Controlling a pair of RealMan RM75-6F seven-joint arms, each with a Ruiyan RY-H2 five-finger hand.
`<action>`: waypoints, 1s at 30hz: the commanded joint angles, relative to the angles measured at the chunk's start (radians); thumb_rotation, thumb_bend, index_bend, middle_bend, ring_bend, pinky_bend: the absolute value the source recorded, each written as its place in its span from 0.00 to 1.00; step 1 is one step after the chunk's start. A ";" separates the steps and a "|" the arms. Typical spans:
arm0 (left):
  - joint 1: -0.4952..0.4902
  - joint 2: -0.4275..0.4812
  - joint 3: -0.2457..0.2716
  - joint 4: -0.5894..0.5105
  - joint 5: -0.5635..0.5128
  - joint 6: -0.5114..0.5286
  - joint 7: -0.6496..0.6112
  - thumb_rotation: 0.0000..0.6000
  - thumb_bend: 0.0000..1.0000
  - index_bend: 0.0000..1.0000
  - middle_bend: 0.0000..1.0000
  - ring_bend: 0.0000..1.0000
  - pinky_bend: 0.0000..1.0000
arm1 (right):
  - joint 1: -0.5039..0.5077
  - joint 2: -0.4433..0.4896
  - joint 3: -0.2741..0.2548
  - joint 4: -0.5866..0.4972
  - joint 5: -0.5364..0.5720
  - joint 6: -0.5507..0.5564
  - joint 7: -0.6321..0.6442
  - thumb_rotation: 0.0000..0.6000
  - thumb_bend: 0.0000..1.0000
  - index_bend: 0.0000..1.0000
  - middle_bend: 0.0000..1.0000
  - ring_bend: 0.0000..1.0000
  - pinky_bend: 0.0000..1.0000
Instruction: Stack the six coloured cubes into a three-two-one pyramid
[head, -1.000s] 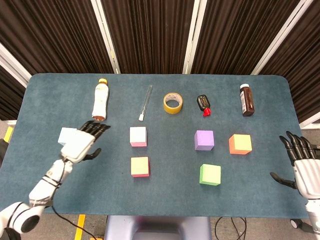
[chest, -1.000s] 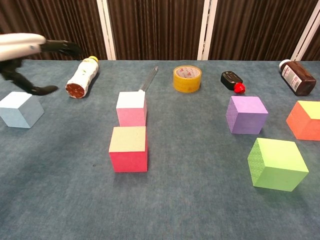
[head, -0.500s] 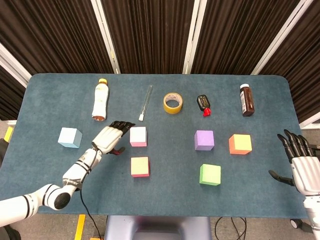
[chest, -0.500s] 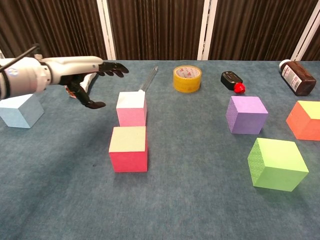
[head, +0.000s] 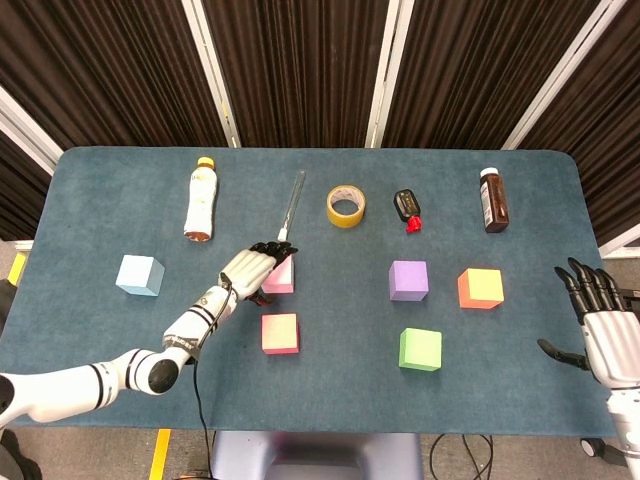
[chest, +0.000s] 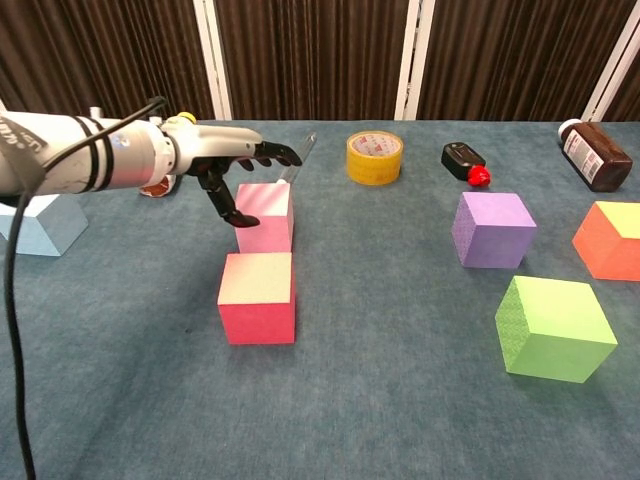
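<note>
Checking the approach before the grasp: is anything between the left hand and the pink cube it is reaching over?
Nothing visible. The left hand hangs open over the pink cube, fingers above its top; the red cube sits nearer the robot, clear of the path.

Table cover (head: 330, 350): blue-grey cloth, matt, felt-like nap. Cubes, e.g. green cube (chest: 553, 328), red cube (chest: 258, 297): matt, finely grainy faces, foam-like. Tape roll (head: 345, 205): glossy yellow. Brown bottle (chest: 597, 155): shiny plastic. Left hand (chest: 240, 165): smooth white shell, black matt fingers. Right hand (head: 603, 325): same finish. Curtains (head: 300, 70): dark pleated cloth.
</note>
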 joint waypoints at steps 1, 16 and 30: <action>-0.045 -0.025 0.019 0.032 -0.072 -0.014 0.021 1.00 0.34 0.00 0.00 0.01 0.11 | 0.000 -0.002 0.000 0.004 0.003 -0.001 0.004 1.00 0.16 0.00 0.06 0.00 0.13; -0.108 -0.117 0.065 0.192 -0.163 0.017 0.032 1.00 0.34 0.16 0.28 0.27 0.20 | 0.010 -0.017 0.000 0.026 0.026 -0.027 0.015 1.00 0.16 0.00 0.06 0.00 0.13; -0.103 -0.125 0.050 0.202 0.004 0.007 -0.056 1.00 0.34 0.27 0.41 0.37 0.25 | 0.013 -0.021 0.000 0.021 0.039 -0.035 0.003 1.00 0.16 0.00 0.06 0.00 0.13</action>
